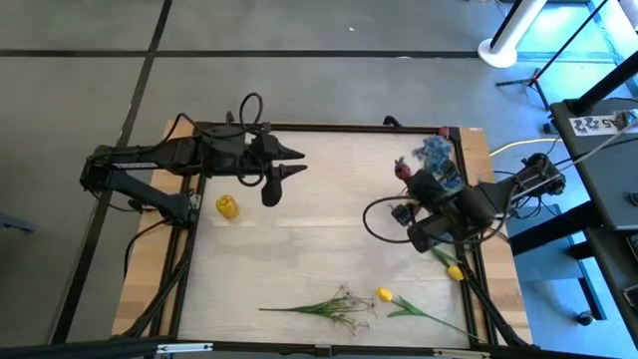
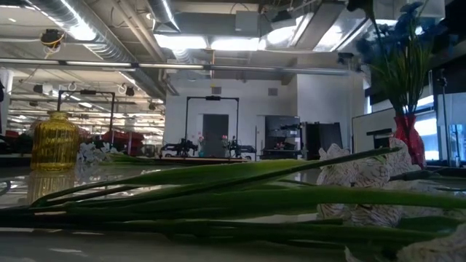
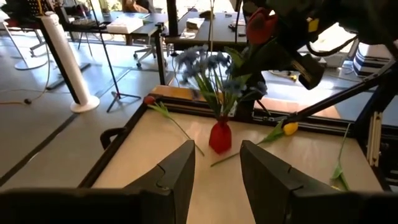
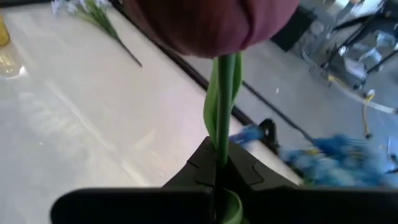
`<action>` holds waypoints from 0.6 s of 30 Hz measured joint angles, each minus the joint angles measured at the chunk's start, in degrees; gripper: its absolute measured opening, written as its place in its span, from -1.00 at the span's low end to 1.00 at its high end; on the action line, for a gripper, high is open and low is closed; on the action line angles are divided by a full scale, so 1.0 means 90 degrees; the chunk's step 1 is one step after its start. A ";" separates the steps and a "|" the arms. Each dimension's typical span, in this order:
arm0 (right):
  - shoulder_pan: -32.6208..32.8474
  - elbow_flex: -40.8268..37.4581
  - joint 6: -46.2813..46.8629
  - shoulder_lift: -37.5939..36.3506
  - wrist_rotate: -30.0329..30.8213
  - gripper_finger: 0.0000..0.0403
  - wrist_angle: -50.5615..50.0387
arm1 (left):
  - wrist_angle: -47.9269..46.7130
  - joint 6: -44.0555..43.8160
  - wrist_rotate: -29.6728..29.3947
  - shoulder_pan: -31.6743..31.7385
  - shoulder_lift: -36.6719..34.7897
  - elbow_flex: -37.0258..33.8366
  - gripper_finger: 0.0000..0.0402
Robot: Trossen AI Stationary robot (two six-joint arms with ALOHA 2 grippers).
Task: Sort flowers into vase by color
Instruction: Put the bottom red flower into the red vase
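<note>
Wooden table [image 1: 299,259] holds our yellow vase [image 1: 227,206] near the left gripper [image 1: 286,163], fingers apart and idle. Right gripper [image 4: 217,167] is clamped on the dark red tulip [image 4: 214,22] stem, just beside the red vase [image 3: 219,137] with blue flowers [image 1: 435,152] (white sprigs [image 1: 334,304] and yellow tulips [image 1: 385,295] lie along the near edge).

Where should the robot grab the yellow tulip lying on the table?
Probably on the bare stem just behind the yellow tulip head, coming straight down from above. It lies flat on the table, the stem is thin, and the white sprig sits close beside the head, so stay on the stem side.
</note>
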 joint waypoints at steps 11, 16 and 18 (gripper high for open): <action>-0.0272 -0.0498 0.0932 -0.0002 -0.0285 -0.95 0.0155 | -0.0069 0.0000 -0.0002 0.0000 0.0000 0.0000 -0.38; -0.0272 -0.0493 0.0970 -0.0063 -0.0237 -0.95 0.0392 | -0.0072 0.0031 -0.0007 0.0005 0.0000 0.0000 -0.38; -0.0270 -0.0493 0.1223 -0.0108 -0.0155 -0.95 0.0443 | -0.0074 0.0070 -0.0017 0.0007 0.0000 0.0000 -0.38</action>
